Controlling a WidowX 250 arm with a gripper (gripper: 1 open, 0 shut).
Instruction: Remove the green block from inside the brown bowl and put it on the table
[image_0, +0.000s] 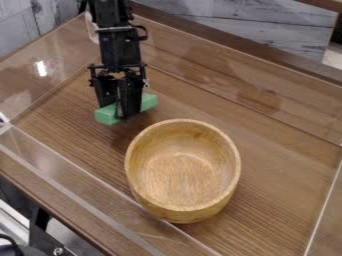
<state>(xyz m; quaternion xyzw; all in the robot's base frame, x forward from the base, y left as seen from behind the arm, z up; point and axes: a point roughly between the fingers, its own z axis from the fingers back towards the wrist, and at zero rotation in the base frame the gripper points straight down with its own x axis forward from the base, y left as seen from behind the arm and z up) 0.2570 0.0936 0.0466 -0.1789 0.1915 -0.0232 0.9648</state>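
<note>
Block: green block (107, 113) flat on table (254, 110); long axis left-right (slightly diagonal) | end effector (123, 112) pinching it

1. Clear plastic walls (54, 60) ring the work surface; the near-left panel shows glare and reflections.
2. Grey plank wall (254, 25) behind the setup, horizontal boards, whitish and weathered.
3. A brown strip (301, 5) runs along the top right above those planks, possibly a shelf or trim, too cropped to tell.
4. Brown wooden piece (335, 60) pokes in at the right edge, partly cut off.
5. Dark hardware (54, 240) at the bottom left corner below the front wall, black with small light markings; blurry, probably a mount or bracket.
6. Dark floor or gap (11, 195) visible at the lower left edge.
</note>
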